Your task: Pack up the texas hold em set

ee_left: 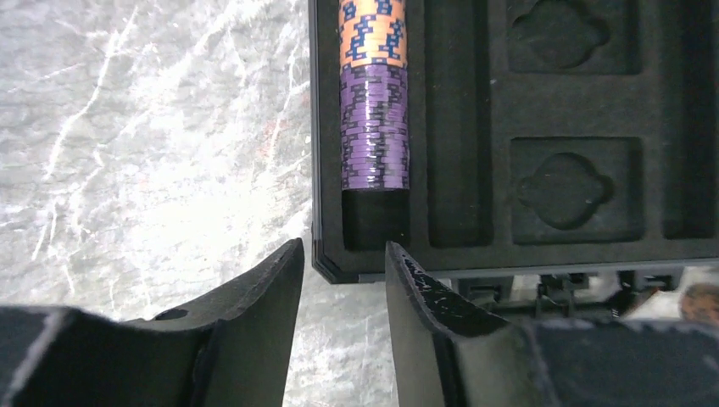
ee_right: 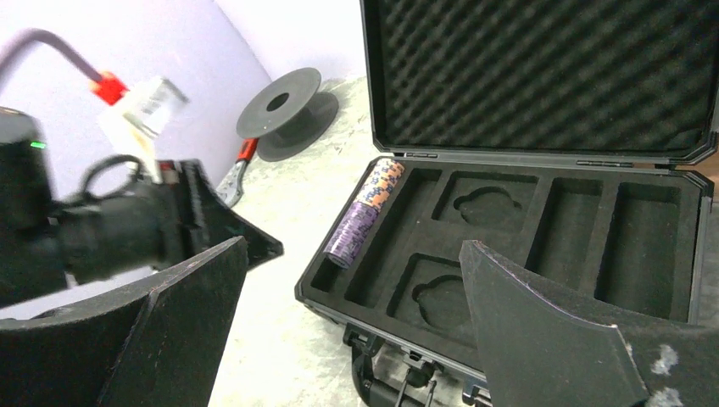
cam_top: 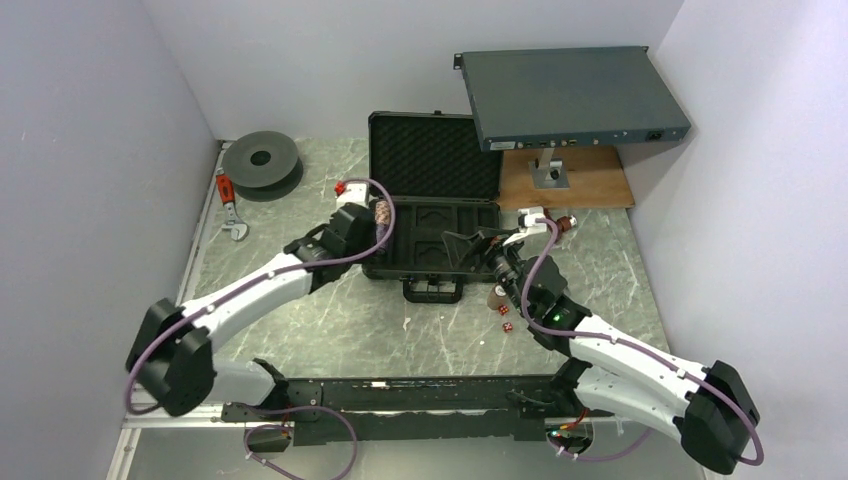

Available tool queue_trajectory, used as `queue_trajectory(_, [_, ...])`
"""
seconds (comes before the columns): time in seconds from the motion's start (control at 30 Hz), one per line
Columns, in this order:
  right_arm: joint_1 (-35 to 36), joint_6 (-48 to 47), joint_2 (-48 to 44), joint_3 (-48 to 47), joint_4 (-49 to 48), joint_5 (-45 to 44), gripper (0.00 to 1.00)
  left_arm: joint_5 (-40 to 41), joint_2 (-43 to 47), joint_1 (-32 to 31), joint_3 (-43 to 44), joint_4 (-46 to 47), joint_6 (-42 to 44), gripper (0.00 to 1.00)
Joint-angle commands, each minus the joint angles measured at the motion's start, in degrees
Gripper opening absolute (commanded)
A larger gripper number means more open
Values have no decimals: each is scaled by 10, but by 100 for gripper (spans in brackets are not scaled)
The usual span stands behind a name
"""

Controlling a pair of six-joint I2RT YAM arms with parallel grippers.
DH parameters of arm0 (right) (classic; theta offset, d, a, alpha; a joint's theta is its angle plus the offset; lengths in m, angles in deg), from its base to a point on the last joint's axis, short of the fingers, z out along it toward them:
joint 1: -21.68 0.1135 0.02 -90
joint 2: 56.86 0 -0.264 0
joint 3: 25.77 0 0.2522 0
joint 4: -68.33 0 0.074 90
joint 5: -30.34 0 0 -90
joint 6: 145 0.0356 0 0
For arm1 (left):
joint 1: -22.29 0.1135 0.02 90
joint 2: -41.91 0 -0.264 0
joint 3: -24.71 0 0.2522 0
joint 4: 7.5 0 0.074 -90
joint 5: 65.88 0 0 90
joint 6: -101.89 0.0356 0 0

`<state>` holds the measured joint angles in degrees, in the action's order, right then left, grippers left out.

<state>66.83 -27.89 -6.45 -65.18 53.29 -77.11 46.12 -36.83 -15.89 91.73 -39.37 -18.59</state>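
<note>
**One chip stack lying in the tray; dice and closing yet to come**

The texas hold em set's black case (cam_top: 435, 262) is sitting open at the middle of the bench (cam_top: 400, 345), its egg-crate foam lid (cam_top: 432, 155) standing upright at the far side and its handle (cam_top: 432, 290) pointing toward the arms. A single chip stack (ee_left: 374, 102) is lying on its side in the leftmost long slot of the tray (ee_right: 585, 229), purple chips nearer the handle side and orange-brown ones behind them. It is filling most of that slot but not the near end. The other long slots and the two shaped recesses are showing bare black foam.

Two small red dice (cam_top: 505, 310) are lying on the bench outside the case, near the right arm. A pale object just beside them is too small to identify.

The left hand (ee_left: 343, 248) is hovering just off the near left corner of the case, its fingers parted and nothing between them. The right hand (ee_right: 352, 250) is hanging over the front of the case with its fingers spread fully and gripping nothing.

By this evidence the packing is only beginning: one stack is in, while the dice are waiting to be stowed and the lid is waiting to be shut.
</note>
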Motion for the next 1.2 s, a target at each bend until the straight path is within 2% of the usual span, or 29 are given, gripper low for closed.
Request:
queue_trajectory(0.0, [1,-18,7,-13,-24,22,100,6,85,2,-14,-18,24,50])
queue_trajectory(0.13, [0,-25,23,-22,-18,37,100,-2,167,2,-21,-67,56,64])
queue_trajectory(0.3, [-1,-29,32,-24,-20,65,100,1,258,2,2,-153,98,74])
queue_trajectory(0.57, [1,-27,32,-65,70,78,99,30,340,2,16,-230,180,90])
queue_trajectory(0.7, [2,-15,27,-98,140,68,100,52,364,2,12,-244,198,91])
queue_trajectory(0.8, [2,-13,28,-129,212,49,100,82,394,2,-25,-228,201,93])
queue_trajectory(1.03, [8,-4,24,-168,359,25,100,80,436,2,-51,-214,206,93])
queue_trajectory(1.17, [10,7,17,-190,443,-23,99,74,441,2,-53,-213,203,93])
